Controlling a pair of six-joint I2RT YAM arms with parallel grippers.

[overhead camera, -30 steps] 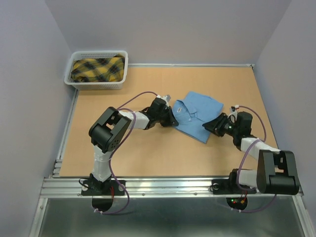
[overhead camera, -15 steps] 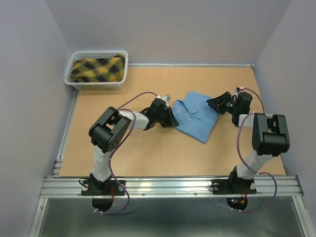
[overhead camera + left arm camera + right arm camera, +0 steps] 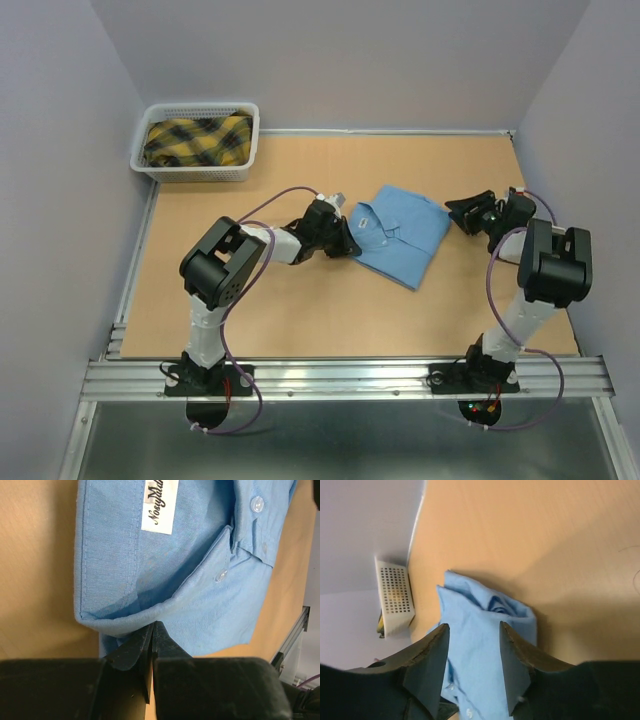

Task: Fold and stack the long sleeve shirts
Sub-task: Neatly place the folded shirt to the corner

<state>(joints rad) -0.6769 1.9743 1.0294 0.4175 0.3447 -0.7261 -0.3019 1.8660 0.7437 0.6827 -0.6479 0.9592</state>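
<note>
The folded light blue shirt (image 3: 402,234) lies mid-frame on the table (image 3: 300,310), its left edge nipped in the closed left gripper (image 3: 349,244), I'd guess to anchor it, while the right gripper (image 3: 459,213) hangs just right of it, jaws apart and empty.

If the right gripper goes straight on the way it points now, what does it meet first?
Probably the light blue shirt: its folded edge lies straight ahead of the open right gripper, though depth is unclear.
</note>
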